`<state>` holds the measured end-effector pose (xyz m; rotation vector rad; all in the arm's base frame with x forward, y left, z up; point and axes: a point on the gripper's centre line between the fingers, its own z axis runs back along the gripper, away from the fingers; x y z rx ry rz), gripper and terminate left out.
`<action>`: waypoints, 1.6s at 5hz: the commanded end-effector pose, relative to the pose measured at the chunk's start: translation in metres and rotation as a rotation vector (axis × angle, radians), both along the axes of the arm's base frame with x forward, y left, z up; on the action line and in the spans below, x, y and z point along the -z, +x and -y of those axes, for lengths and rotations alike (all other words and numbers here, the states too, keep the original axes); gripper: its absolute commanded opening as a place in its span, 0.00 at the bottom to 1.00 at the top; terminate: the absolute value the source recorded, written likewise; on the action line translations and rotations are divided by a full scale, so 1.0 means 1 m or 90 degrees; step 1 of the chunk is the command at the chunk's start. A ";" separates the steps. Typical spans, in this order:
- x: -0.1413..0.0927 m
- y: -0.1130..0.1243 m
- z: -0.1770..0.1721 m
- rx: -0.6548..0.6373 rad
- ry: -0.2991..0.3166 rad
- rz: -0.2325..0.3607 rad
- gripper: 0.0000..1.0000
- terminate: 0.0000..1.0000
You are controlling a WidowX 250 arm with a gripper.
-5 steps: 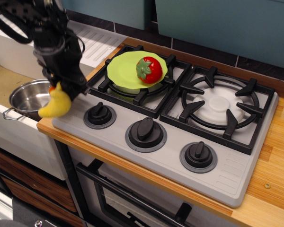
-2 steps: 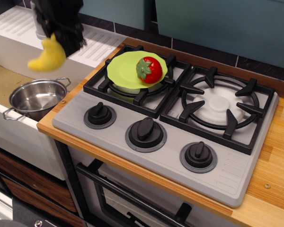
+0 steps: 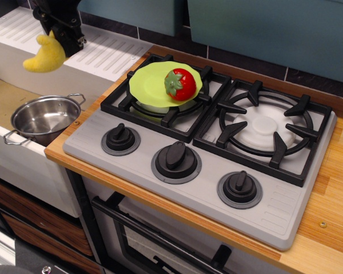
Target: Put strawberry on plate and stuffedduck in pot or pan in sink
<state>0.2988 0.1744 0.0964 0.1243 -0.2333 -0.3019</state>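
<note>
In the single view, our black end effector (image 3: 62,35) was clamped on the soft yellow plush stuffedduck (image 3: 44,56), hanging it above the shiny steel pot (image 3: 43,118) in the white sink (image 3: 11,74), likely for lowering. The glossy red strawberry (image 3: 180,84) sat on the lime-green plate (image 3: 148,85), right of that pot.

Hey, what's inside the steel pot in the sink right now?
Nothing visible: the pot shows a bare shiny interior, though its near wall hides part of the floor. The stuffed duck hangs above in the gripper.
</note>
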 end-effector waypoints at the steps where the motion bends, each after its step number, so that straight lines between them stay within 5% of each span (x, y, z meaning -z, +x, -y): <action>1: 0.001 0.019 -0.020 0.011 0.011 0.052 0.00 0.00; 6: 0.071 0.008 -0.041 0.031 -0.051 0.094 0.00 0.00; 7: 0.073 0.005 -0.039 0.028 -0.056 0.089 1.00 0.00; 8: 0.062 0.001 -0.035 0.016 -0.049 0.076 1.00 0.00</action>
